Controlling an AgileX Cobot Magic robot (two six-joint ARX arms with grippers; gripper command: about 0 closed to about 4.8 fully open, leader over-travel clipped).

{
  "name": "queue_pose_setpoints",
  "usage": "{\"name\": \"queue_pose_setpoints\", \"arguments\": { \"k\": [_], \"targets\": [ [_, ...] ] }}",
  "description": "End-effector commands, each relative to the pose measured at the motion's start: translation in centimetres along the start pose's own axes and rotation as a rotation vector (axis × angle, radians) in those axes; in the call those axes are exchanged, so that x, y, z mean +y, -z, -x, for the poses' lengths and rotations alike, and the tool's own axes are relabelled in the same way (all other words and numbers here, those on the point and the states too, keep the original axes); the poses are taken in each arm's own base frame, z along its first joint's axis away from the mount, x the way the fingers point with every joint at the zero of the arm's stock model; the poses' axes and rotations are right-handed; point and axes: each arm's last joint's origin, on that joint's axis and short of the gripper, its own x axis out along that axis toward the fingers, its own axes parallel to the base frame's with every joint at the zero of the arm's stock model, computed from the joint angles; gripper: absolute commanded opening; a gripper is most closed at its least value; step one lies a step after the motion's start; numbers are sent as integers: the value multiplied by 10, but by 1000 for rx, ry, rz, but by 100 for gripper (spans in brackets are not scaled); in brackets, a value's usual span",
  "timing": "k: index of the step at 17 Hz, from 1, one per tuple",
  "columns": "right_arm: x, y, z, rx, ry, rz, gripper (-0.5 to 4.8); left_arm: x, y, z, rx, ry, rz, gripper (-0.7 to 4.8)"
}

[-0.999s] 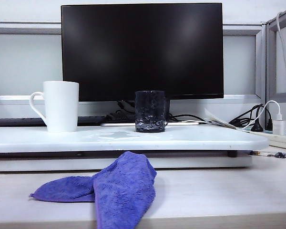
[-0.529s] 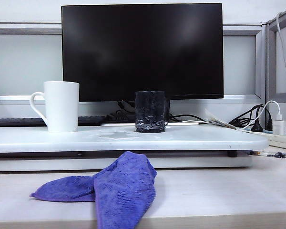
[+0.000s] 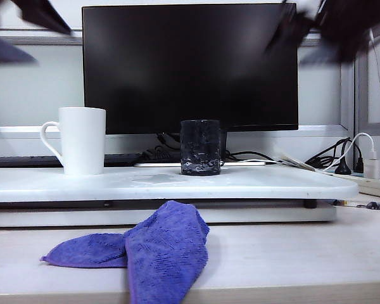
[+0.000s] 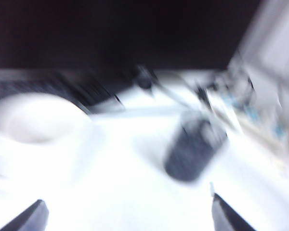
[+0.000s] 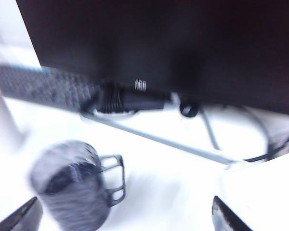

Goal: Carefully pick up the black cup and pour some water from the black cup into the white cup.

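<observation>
The black cup, short dark dimpled glass, stands mid-way along the white raised board, in front of the monitor. The tall white cup stands on the board's left end, handle to the left. Water shows only as pale glints low in the dark glass. In the blurred left wrist view my left gripper is open and empty, high above the board, with the black cup and white cup ahead. My right gripper is open and empty above the board, beside the black cup, not touching it.
A large black monitor stands close behind the cups, with cables and a keyboard at its foot. A purple cloth lies on the desk in front. Chargers and a power strip sit at the right. Both arms show as dark blurs in the top corners.
Both arms have swung into the exterior view's top corners, blurred by motion; earlier neither showed. The cups and the cloth have not moved.
</observation>
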Motion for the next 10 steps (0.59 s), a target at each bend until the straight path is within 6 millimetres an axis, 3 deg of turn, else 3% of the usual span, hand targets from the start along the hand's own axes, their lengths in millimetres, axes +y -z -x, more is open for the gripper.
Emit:
{"name": "queue_pose_setpoints", "arguments": {
  "k": [1, 4, 8, 10],
  "targets": [
    [-7, 19, -29, -43, -14, 19, 453, -4, 1, -7, -2, 30, -33, 479],
    [-20, 49, -64, 2, -14, 3, 453, -9, -2, -9, -39, 34, -50, 479],
    [-17, 53, -107, 19, -98, 52, 453, -11, -2, -9, -45, 29, -53, 479],
    [-14, 54, -117, 31, -115, 50, 453, -11, -2, -10, -45, 26, -53, 479]
  ]
}}
